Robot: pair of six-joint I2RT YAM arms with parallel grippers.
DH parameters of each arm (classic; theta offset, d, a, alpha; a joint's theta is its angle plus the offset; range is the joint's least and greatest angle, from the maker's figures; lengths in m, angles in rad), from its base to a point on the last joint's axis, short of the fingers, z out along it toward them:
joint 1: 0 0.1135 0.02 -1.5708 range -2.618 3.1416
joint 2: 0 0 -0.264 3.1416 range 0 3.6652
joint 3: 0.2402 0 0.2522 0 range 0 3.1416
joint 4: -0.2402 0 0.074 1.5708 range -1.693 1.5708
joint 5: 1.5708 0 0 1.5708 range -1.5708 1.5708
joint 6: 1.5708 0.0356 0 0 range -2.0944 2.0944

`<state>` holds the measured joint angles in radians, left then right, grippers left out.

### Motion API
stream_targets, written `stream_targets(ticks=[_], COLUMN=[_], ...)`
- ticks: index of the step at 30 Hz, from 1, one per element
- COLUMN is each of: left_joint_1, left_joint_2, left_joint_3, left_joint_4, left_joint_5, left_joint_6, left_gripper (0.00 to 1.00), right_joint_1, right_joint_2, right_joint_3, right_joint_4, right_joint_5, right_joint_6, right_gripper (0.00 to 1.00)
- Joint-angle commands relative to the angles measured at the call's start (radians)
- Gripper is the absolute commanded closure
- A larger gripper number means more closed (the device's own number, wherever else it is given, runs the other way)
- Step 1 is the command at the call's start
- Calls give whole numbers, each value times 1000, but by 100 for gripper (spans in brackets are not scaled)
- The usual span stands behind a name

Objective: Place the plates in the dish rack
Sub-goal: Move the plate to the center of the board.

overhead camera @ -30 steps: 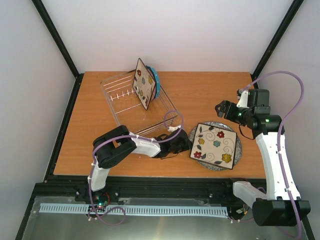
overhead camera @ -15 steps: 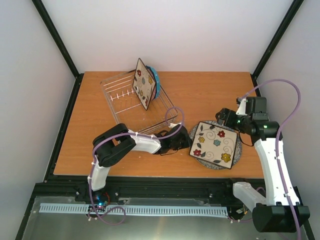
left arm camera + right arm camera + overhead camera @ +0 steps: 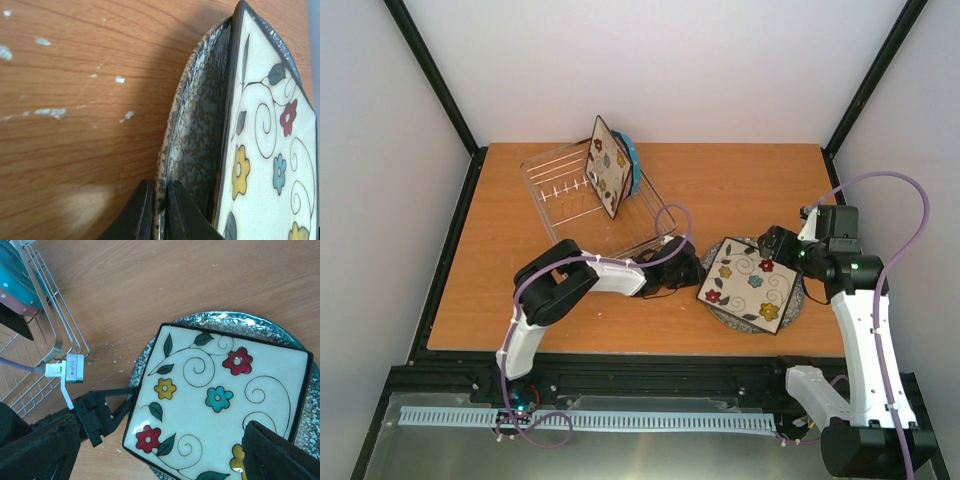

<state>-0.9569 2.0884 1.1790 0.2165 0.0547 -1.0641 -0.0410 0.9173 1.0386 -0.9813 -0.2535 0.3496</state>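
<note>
**Plate stack, at 4 o'clock on the table [image 3: 740, 185].** My left gripper [image 3: 160, 186] is pinched almost closed on the 9 o'clock rim of the round grey speckled plate [image 3: 195, 125], one finger on either side of the edge. The square flowered plate [image 3: 215, 400] lies on top of it.

**Change over the last second.** My right gripper [image 3: 775, 250] has swung in from 2 o'clock and dropped to the stack's 1 o'clock corner. Its jaws are spread wide and hold nothing; the right wrist view shows one finger off the square plate's left side and the other over the plate itself. The stack has turned slightly, apparently drawn by my left arm.

**Dish rack [image 3: 560, 200], at 10 o'clock, well apart from the stack.** It already carries a second square plate [image 3: 608, 170], the blue dotted plate [image 3: 634, 165] and a pink dotted one, all standing on edge.

**Reading.** At least three plates are loaded and two remain. My left side seems to steady the lower plate so that my right can take the upper one.
</note>
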Motion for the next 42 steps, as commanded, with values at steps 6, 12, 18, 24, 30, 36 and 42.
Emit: stream_targets(ticks=[6,12,18,24,30,36,42], left_joint_1=[30,31,31,29,12,-1,-6], left_joint_2=[19,-87,-185,-304,-388,-477,-622], left_joint_3=[81,28,-29,-118,-141,-76,-167], left_joint_4=[32,-10,-73,-83,-62,-164,-274], left_joint_5=[-23,-101,-171,-160,-35,104,125], left_joint_6=[60,85,102,111,189,336,397], left_gripper=[85,47,40,37,38,38,40], right_joint_1=[-13,-14,-14,-9,81,222,165], right_joint_2=[-31,-46,-5,88,231,317,345], right_joint_3=[1,-40,-15,13,23,59,47], right_joint_4=[-57,-71,-161,-241,-267,-319,-241], right_joint_5=[17,26,54,135,78,84,110], right_joint_6=[7,17,-48,-95,-103,-25,30], right_gripper=[12,12,0,0,3,3,4])
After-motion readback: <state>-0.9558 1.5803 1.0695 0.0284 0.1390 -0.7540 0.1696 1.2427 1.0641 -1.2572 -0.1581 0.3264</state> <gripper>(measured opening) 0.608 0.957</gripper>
